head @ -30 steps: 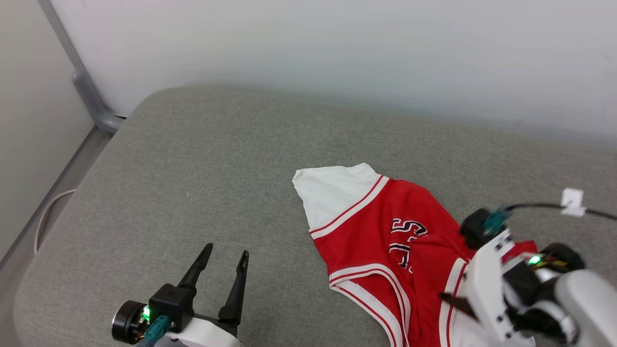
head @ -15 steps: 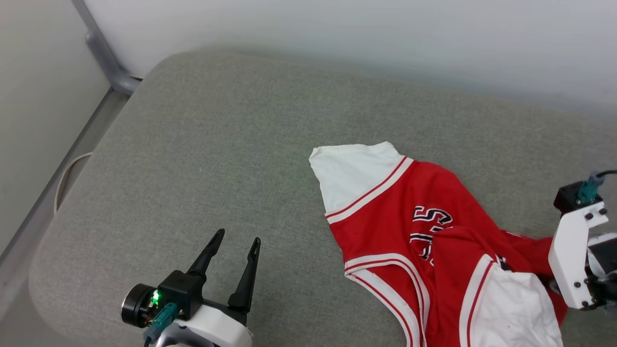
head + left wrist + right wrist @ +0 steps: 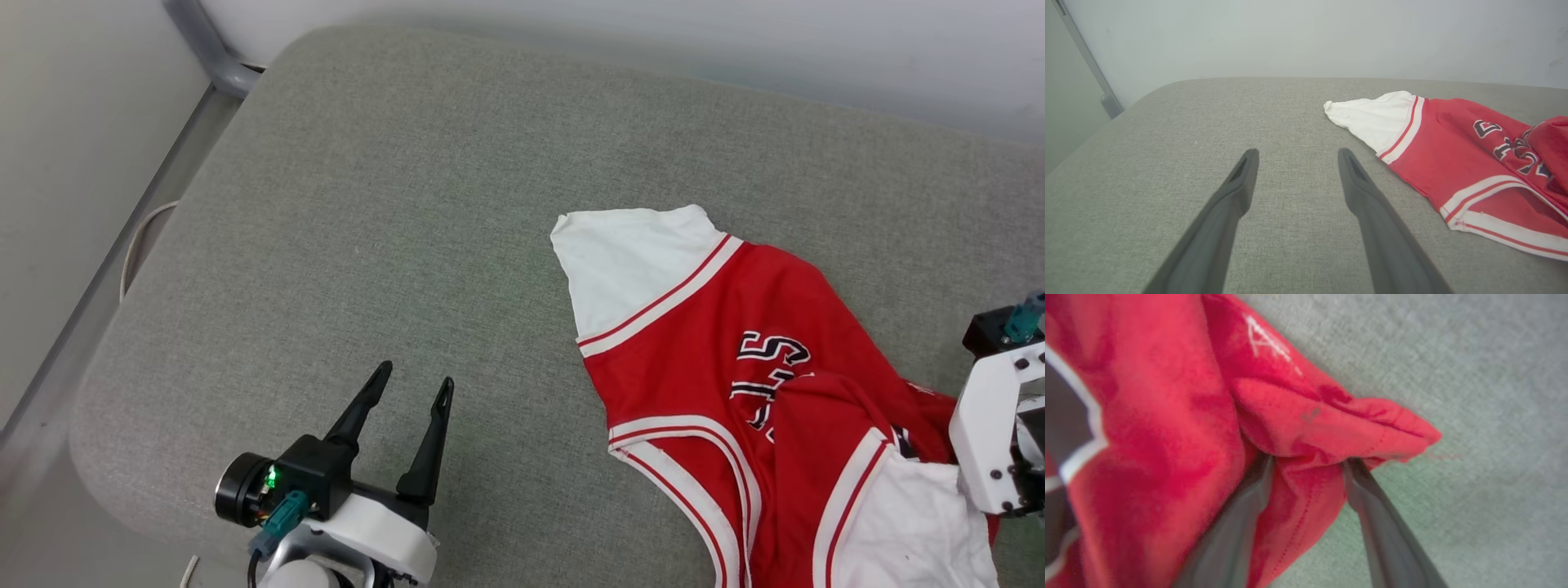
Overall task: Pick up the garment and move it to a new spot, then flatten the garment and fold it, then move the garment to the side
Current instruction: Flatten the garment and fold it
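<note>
Now against a second ago: the whole head view has slid, so the camera has moved; the grey cushion and the garment sit higher and further right in the frame. The right arm's white bracket was over the garment's lower right part and is now at the right edge. The second white sleeve at the lower right lies uncovered.
Garment and right gripper: in the right wrist view the right gripper reaches into a red hem corner of the garment. The cloth fills the left and middle of the frame, with a fold draped over both fingertips.
Garment and left gripper: in the head view the left gripper is at the lower left, well apart from the garment, which spreads from the centre to the lower right with its lettering facing up.
Right gripper state: jaws wide apart, with red cloth lying loose between them and touching both fingers.
Left gripper state: jaws spread wide, with bare cushion showing between them.
Far end: a pale wall runs along the top and a grey metal tube stands in the upper left.
</note>
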### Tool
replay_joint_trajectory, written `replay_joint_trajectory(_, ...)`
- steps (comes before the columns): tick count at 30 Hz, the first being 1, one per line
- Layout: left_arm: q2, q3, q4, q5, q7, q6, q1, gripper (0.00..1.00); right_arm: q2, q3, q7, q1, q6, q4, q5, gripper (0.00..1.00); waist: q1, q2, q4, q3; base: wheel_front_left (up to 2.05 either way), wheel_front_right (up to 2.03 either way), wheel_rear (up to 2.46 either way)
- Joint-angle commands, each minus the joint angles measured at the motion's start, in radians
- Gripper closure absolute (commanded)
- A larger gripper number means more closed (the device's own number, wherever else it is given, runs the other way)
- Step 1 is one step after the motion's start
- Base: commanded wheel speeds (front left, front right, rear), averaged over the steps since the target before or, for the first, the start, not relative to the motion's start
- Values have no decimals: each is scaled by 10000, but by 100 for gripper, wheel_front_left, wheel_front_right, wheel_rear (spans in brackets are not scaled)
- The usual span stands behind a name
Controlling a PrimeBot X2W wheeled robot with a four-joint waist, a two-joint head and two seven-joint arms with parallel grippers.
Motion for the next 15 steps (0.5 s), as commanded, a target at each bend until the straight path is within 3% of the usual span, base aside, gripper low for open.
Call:
replay_joint_trajectory(1,31,9,-32,-27,-27,-20,-184,0,163,208,-132,257,-28,529,-163,100,2,0,46,60,0,0,0)
replay_joint_trajectory(5,-30,-80,-16,-13,-27,-20,-303,0,-550,278,-645,-485,-31,572,-776,100,2,0,152,205,0,0,0)
replay_joint_trajectory(6,-64,-111,21,-10,-27,-20,-366,0,-982,484,-958,-1053,-34,583,-1091,100,2,0,216,226,0,0,0)
replay_joint_trajectory(11,-143,-207,103,-67,-27,-19,-533,0,-1857,1490,-2364,-2690,-23,732,-1876,100,2,0,437,288,0,0,0)
replay_joint_trajectory(15,-192,-270,113,-120,-27,-19,-595,0,-2234,1981,-3272,-3800,-23,1168,-2268,100,2,0,589,372,0,0,0)
